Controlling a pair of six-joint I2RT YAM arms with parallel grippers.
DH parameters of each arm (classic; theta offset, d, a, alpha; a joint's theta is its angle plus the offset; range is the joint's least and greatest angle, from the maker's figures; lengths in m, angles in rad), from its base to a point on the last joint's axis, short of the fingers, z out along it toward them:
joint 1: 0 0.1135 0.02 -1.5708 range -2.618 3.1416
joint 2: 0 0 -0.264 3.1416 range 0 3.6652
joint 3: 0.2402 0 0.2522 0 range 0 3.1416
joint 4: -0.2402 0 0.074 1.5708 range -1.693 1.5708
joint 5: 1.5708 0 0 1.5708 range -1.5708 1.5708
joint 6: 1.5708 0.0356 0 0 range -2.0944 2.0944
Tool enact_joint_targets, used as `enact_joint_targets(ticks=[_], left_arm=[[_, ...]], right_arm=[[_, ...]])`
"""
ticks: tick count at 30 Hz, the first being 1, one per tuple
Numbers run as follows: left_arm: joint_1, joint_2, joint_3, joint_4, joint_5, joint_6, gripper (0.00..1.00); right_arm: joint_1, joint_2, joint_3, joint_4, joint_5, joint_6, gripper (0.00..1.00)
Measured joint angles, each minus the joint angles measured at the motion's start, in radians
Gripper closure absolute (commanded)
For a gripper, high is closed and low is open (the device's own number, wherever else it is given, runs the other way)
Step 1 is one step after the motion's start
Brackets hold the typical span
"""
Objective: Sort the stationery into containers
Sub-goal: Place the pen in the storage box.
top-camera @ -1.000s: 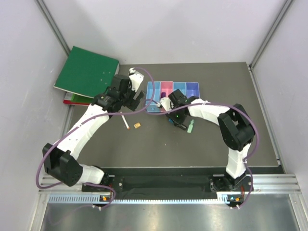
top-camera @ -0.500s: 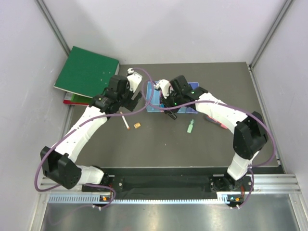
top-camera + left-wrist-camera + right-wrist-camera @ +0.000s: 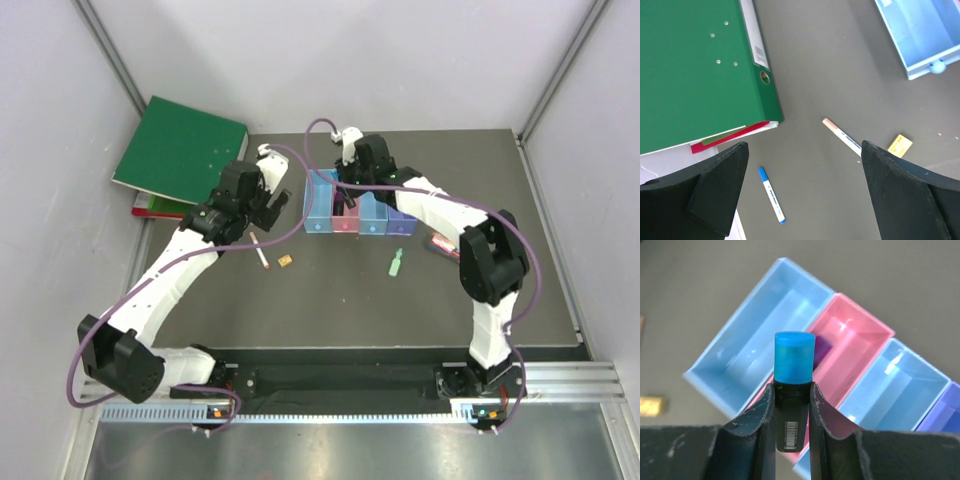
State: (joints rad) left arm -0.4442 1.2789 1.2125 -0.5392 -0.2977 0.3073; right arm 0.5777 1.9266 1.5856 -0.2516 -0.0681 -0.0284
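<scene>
While clamped in the right end effector (image 3: 791, 390), the blue-capped black marker (image 3: 794, 357) should be centred over the pink translucent bin (image 3: 860, 347).

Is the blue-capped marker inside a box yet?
Not yet: the marker is pinched in the right gripper, hanging above the pink bin, not lying in it.

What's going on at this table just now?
A two-armed robot is sorting stationery into a row of small bins. The right gripper is shut on a black-blue marker, holding it above the pink bin. The left gripper hangs open over the table, where a pinkish stick, a blue-capped pen, an orange piece and a green piece lie loose.
</scene>
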Motion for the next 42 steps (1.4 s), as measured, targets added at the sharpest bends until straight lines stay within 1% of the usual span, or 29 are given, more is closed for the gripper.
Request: enact_joint_targets(ticks=[6,15,16,17,20,22,23,26,27,29,32,38,42], left_arm=[[0.003,0.0,-0.032,0.028,-0.018,0.007,0.01],[0.006,0.0,-0.046,0.063,-0.018,0.007,0.01],[0.007,0.0,-0.048,0.064,-0.017,0.006,0.01],[0.007,0.001,-0.052,0.069,-0.016,0.006,0.01],[0.009,0.002,-0.068,0.077,-0.013,0.006,0.01],[0.009,0.002,-0.085,0.085,-0.01,0.005,0.01],[0.009,0.004,-0.094,0.089,-0.007,0.004,0.01],[0.01,0.016,-0.121,0.102,-0.006,-0.008,0.01],[0.01,0.023,-0.126,0.105,-0.006,-0.015,0.01],[0.014,0.048,-0.131,0.113,-0.003,-0.04,0.01],[0.026,0.087,-0.132,0.119,0.004,-0.084,0.01],[0.056,0.15,-0.132,0.121,-0.011,-0.17,0.01],[0.089,0.16,-0.152,0.122,-0.031,-0.211,0.01]], right_arm=[[-0.06,0.126,0.032,0.088,0.045,0.082,1.0],[-0.064,0.174,0.042,0.114,0.084,0.084,1.0],[-0.064,0.179,0.044,0.114,0.085,0.084,0.99],[-0.064,0.184,0.047,0.116,0.087,0.085,0.9],[-0.064,0.193,0.047,0.115,0.09,0.085,0.72],[-0.063,0.194,0.047,0.114,0.091,0.084,0.65],[-0.062,0.194,0.047,0.114,0.091,0.082,0.59],[-0.057,0.194,0.045,0.114,0.096,0.073,0.51],[-0.057,0.193,0.045,0.114,0.095,0.071,0.5],[-0.056,0.188,0.044,0.113,0.098,0.062,0.41],[-0.056,0.16,0.032,0.106,0.105,0.054,0.41],[-0.056,0.051,0.024,0.058,0.121,0.014,0.39],[-0.052,-0.038,0.025,0.023,0.13,-0.063,0.37]])
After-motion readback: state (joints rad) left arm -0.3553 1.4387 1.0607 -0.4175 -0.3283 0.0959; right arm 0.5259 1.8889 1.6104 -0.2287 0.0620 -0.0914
